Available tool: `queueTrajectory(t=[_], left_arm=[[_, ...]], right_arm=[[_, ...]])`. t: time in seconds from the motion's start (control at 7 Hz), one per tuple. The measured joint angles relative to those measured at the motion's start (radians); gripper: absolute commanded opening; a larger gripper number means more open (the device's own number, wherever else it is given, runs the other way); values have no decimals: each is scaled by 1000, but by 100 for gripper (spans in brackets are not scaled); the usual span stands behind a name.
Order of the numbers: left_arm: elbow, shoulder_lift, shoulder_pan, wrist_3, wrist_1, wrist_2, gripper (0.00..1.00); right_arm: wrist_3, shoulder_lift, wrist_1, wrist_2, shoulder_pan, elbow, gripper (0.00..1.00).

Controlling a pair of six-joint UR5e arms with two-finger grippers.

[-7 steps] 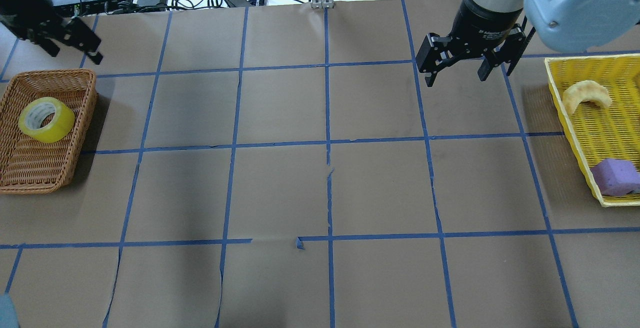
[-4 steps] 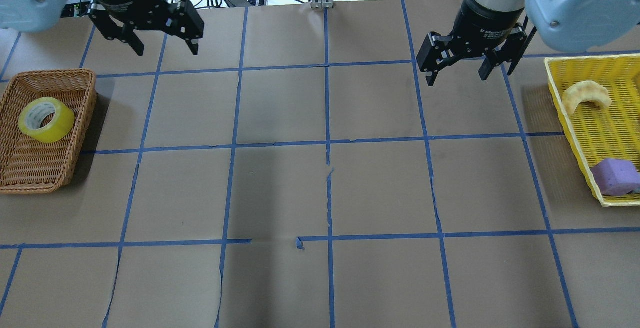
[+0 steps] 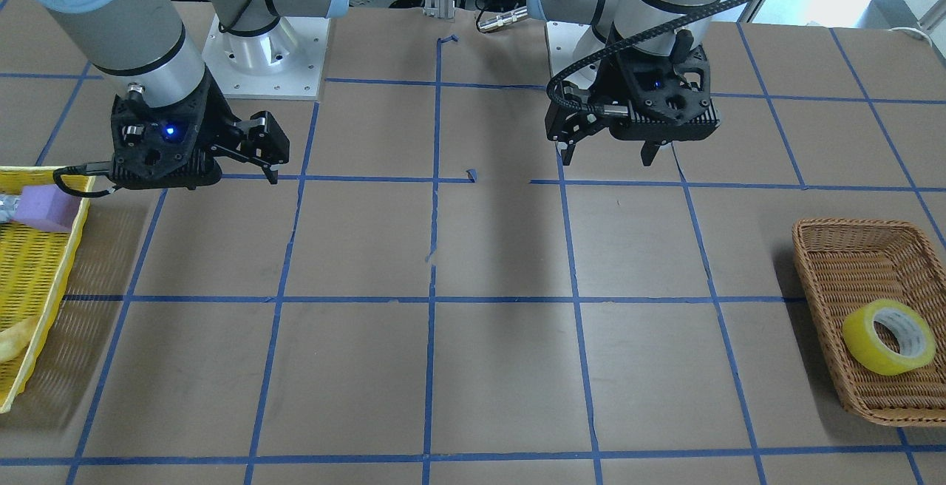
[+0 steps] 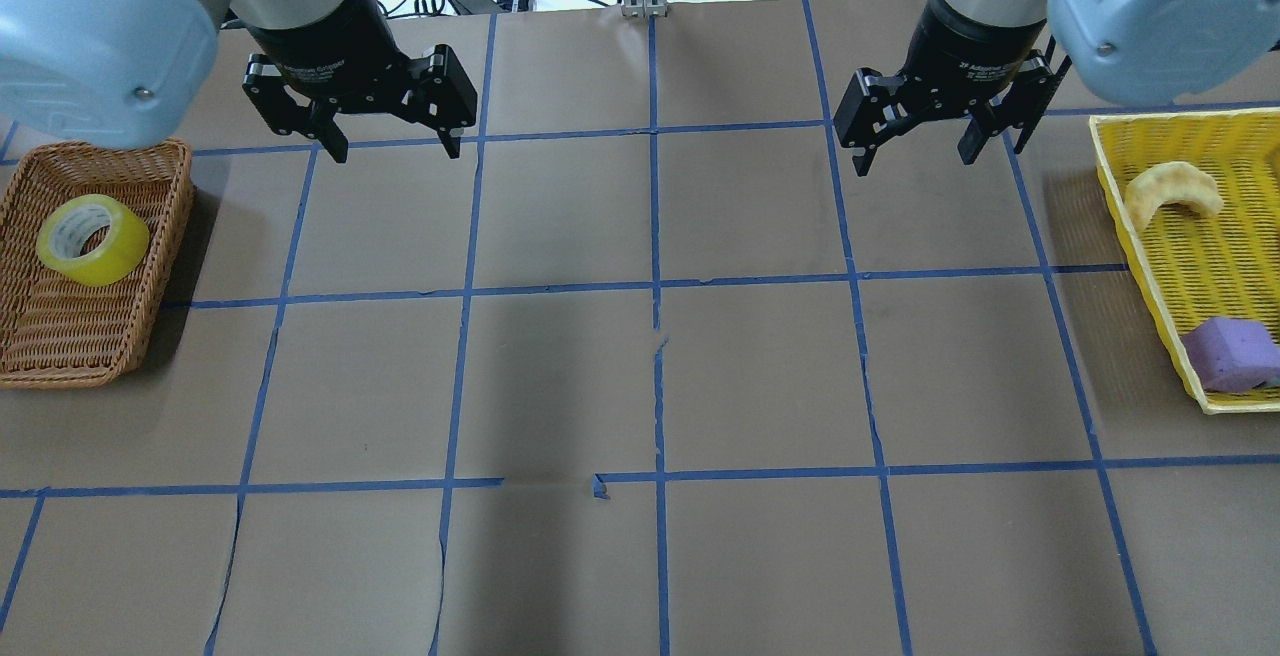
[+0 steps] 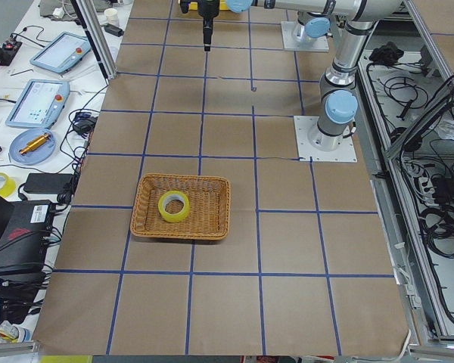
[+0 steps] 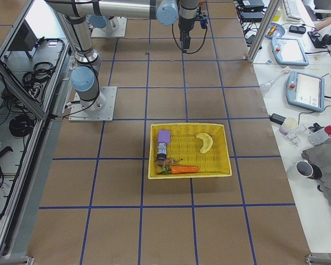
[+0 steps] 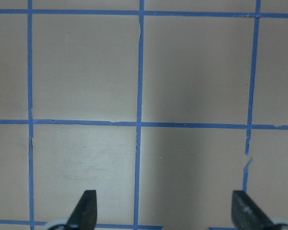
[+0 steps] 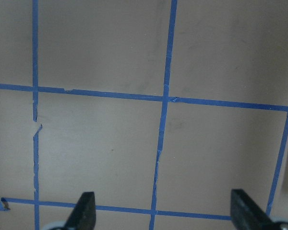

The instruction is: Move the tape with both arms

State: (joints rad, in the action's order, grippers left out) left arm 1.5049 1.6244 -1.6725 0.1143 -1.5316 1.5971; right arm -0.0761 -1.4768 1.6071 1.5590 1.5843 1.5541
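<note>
Left pincer point(image 4: 397, 151), labelled "Adaptive Gripper", has swung inward.

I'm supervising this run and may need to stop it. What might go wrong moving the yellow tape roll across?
1. The glossy yellow tape roll lies flat inside the walled brown wicker basket; the open left gripper may catch the rim or drag the basket.
2. The round, smooth roll may slip or swing in a two-finger grasp.
3. At the handover, the open right gripper has little free ring to grab, so fingers may clash.
</note>
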Motion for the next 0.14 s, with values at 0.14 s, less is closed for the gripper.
queueTrajectory(t=[0.14], left_arm=[[8,-9,-1,-1,-1,2,100]], right_arm=[[-1,-2,0,5,-1,8,100]])
